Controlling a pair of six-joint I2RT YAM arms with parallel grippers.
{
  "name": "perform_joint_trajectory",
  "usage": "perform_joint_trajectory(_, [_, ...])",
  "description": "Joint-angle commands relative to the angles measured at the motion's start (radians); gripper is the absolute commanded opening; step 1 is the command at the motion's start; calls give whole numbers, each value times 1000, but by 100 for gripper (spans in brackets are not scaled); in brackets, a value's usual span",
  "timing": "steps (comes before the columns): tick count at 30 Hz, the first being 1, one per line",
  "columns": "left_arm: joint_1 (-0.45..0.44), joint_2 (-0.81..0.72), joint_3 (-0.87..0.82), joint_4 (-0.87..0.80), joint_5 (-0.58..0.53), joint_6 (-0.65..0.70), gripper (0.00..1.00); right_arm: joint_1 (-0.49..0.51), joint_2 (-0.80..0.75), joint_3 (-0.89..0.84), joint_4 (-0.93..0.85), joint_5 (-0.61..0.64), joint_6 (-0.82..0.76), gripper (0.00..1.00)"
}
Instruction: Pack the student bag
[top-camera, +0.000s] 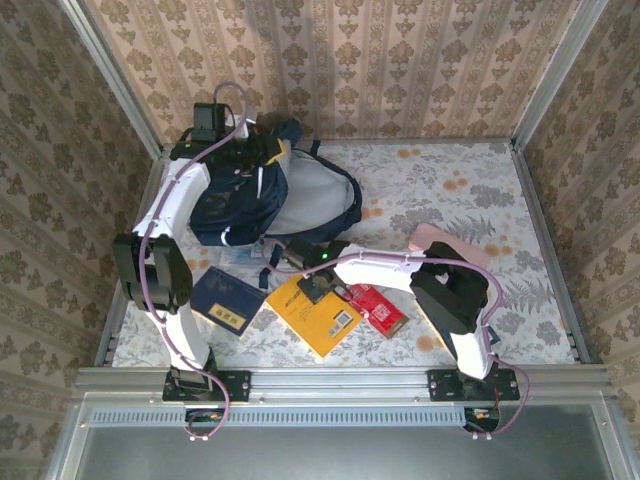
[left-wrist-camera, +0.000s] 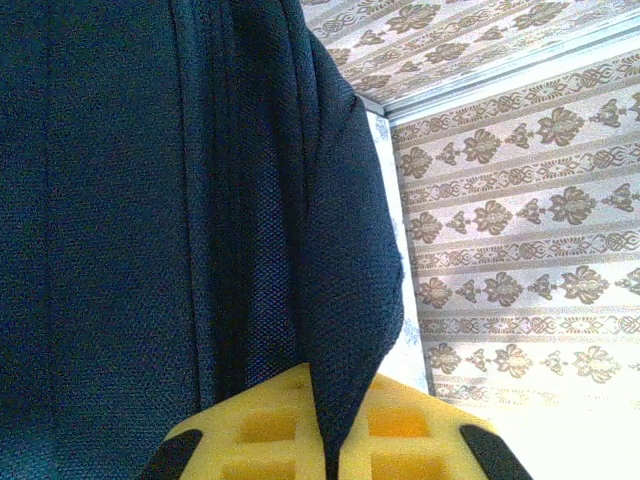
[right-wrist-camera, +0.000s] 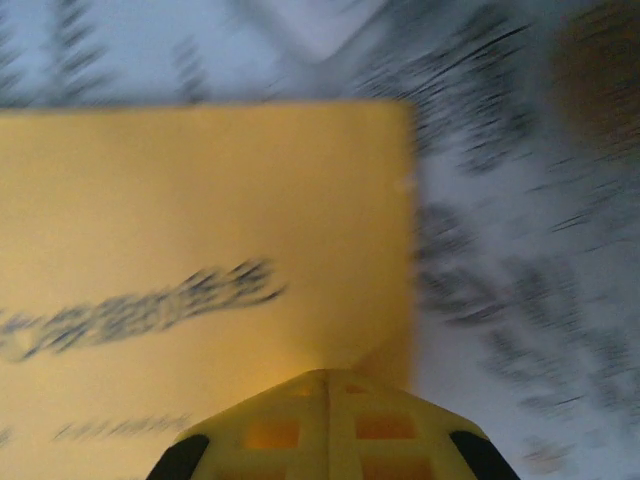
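Two grippers shut tight over a cluttered table (top-camera: 450, 190).
Nearer, the right gripper (right-wrist-camera: 325, 385) has its fingers pressed together at the edge of the yellow book (top-camera: 320, 320); whether it grips the book I cannot tell. Farther back, at the far left, the left gripper (left-wrist-camera: 325, 400) pinches a fold of the student bag (top-camera: 240, 205), which lies open.

1. Walls (top-camera: 400, 60) on three sides carry beige wallpaper with brown ornaments.
2. The bench (top-camera: 470, 190) has a pale floral cloth.
3. Grey metal rails (top-camera: 340, 380) frame its near edge.
4. Light is even.
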Motion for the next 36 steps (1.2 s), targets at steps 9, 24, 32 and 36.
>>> perform_joint_trajectory(9, [9, -44, -7, 46, -22, 5, 0, -228, -435, -285, 267, -142, 118, 32])
perform_joint_trajectory(24, [-63, -50, -50, 107, -5, -58, 0, -1051, -742, -655, 136, 34, 531, 100])
perform_joint_trajectory(32, [-61, -49, -55, 107, -3, -54, 0, -1121, -567, -629, 238, -109, 524, 100])
perform_joint_trajectory(36, [-55, -50, -56, 108, 0, -56, 0, -1102, -552, -682, 320, -235, 552, 100])
